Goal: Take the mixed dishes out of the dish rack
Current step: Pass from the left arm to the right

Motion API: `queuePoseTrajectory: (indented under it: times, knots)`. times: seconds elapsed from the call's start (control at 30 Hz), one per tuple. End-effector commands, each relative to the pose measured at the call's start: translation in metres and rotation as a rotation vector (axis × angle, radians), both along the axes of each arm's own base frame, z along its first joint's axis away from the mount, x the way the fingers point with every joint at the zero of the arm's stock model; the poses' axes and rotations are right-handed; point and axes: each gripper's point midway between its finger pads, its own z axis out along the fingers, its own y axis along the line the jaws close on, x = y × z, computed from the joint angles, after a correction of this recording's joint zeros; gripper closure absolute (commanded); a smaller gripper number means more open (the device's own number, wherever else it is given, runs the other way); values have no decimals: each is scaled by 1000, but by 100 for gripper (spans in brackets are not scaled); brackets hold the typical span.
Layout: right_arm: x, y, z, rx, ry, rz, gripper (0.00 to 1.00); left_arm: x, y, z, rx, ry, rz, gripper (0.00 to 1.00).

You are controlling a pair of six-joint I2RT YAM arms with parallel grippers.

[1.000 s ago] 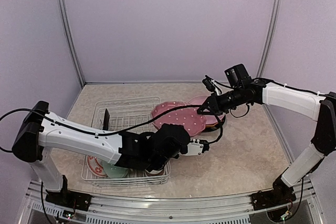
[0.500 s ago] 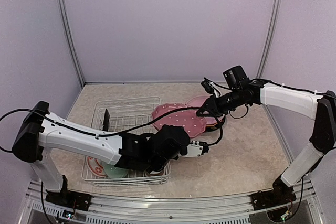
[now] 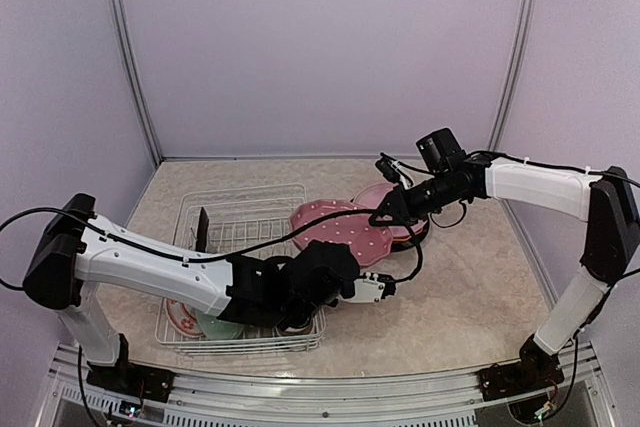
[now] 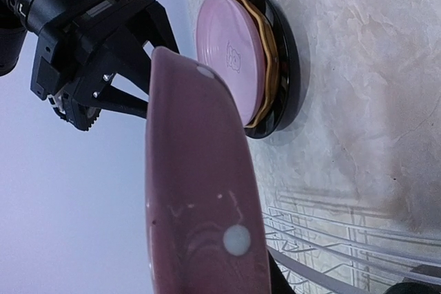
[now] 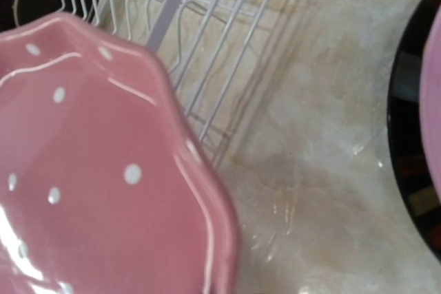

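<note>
Your left claw (image 3: 378,279) gripped the dotted plate (image 3: 335,227) over the table beside the rack (image 3: 240,212), but I could not tell the grip of the right claw (image 3: 385,212), so an early release could have dropped it.

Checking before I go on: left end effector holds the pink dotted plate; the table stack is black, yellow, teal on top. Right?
No: the left wrist view shows the top plate is pink, not teal. The black plate and yellow plate below are right, and the left end effector holds the pink dotted plate.
</note>
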Motion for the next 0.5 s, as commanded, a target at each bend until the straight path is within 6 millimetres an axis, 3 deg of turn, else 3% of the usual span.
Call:
queuePoseTrajectory:
  times: [0.0, 0.1, 0.23, 0.47]
  knots:
    - [-4, 0, -16, -39, 33, 19, 87, 7, -3, 63, -223, -88, 56, 100]
    - [-6, 3, -10, -15, 28, 32, 100, 8, -1, 62, -224, -92, 61, 100]
    - [-4, 1, 0, -12, 0, 18, 100, 11, 3, 61, -222, -94, 74, 92]
    - [20, -18, 21, 31, -49, -85, 100, 12, 10, 56, -231, -71, 93, 46]
